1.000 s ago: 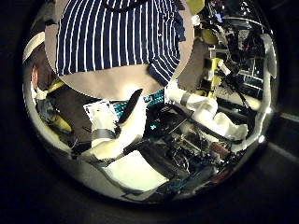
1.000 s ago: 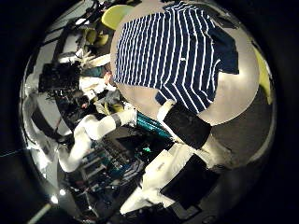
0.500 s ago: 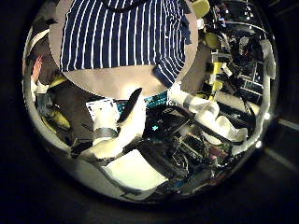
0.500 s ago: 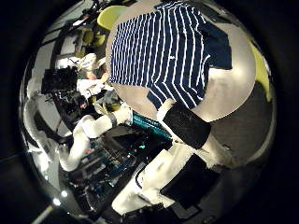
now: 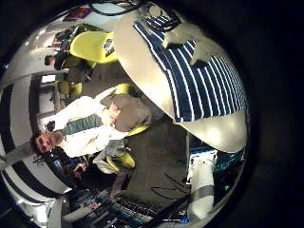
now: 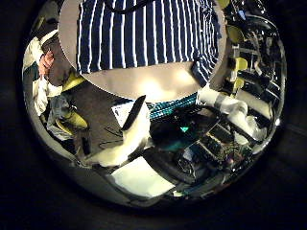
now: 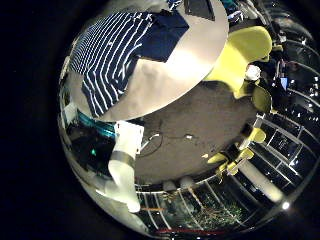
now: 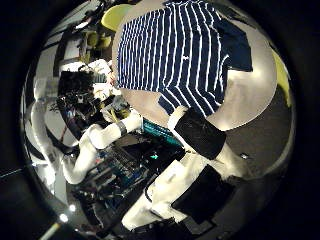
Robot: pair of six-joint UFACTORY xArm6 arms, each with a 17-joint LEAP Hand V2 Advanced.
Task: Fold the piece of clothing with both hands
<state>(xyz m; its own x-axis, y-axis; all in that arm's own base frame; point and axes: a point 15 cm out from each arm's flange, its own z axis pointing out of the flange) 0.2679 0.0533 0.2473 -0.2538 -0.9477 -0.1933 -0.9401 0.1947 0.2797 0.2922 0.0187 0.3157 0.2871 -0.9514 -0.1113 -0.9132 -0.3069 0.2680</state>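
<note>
A striped short-sleeved shirt (image 8: 180, 55) lies spread flat on a round table (image 8: 250, 100), collar and sleeves showing. It also shows in the left thumb side palm view as the shirt (image 6: 144, 34) on the table (image 6: 144, 81). Both hands hang well above the table and touch no cloth. Of my left hand (image 6: 134, 125) only a finger part reaches into its view, straight, with nothing held. My right hand (image 8: 200, 135) shows a dark finger part, also holding nothing. The shirt (image 5: 195, 66) and the shirt (image 7: 120, 50) lie undisturbed in the little finger side views.
Several chairs (image 5: 95, 46) stand round the table, one chair (image 7: 245, 45) close to its rim. The left arm (image 8: 95, 140) crosses the right palm view, and the right arm (image 6: 235, 101) crosses the left one. Cluttered equipment (image 8: 130, 170) lies beyond the table edge.
Both thumb side views have shifted a little, so both hands have moved slightly. The shirt keeps the same flat shape on the table.
</note>
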